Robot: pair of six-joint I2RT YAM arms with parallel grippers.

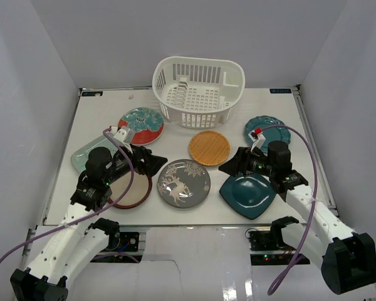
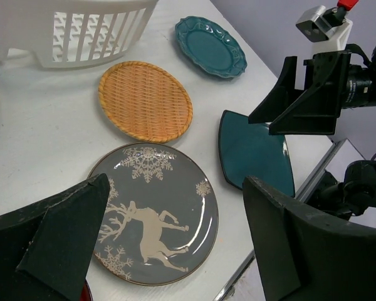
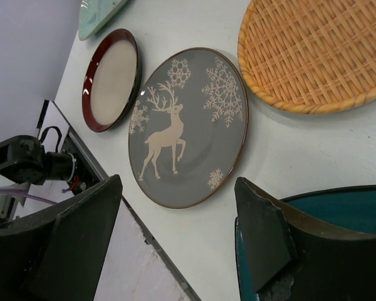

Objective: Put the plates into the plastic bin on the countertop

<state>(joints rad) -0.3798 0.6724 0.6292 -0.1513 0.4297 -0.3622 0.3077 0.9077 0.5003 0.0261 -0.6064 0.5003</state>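
Left gripper point(image 1: 153, 162) and right gripper point(image 1: 232, 164) hang spread, empty, flanking deer plate point(image 1: 184, 183). Plate likely stiff, slick, breakable; lies flat, so pinch its raised rim.

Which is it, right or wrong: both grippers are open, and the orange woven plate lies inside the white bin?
No: the top external view shows the orange woven plate on the countertop, beside the bin. The left gripper and right gripper are open.
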